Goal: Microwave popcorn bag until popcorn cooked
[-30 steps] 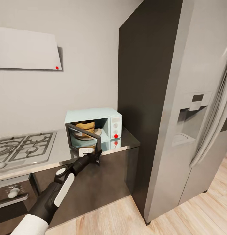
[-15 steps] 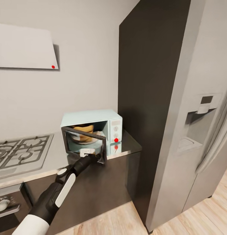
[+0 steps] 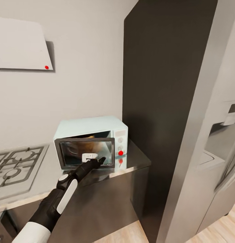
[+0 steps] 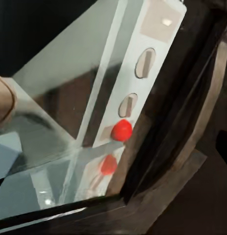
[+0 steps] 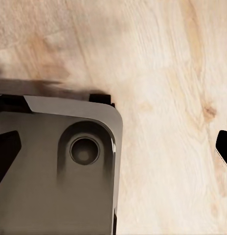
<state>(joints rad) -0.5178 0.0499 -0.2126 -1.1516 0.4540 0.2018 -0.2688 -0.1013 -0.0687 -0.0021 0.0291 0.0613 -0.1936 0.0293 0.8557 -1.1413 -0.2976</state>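
Head view: the left tool (image 3: 98, 161) presses its tip against the dark glass door (image 3: 86, 152) of the microwave (image 3: 92, 141), which stands on the grey surface (image 3: 131, 162); whether the tool is clenched cannot be told. The popcorn bag (image 3: 92, 145) lies inside, a dim tan blur behind the glass. Left wrist view: white panel (image 4: 138, 73) with two knobs and a red dot (image 4: 122, 130); no legible writing. Right wrist view: the right tool's dark fingertips (image 5: 224, 147) stand apart, released, over wood floor (image 5: 162, 58).

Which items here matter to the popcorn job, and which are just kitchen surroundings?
Job items:
- microwave
- popcorn bag, dim behind the door glass
- countertop
- left gripper at the door

Surroundings:
- gas hob
- fridge
- range hood
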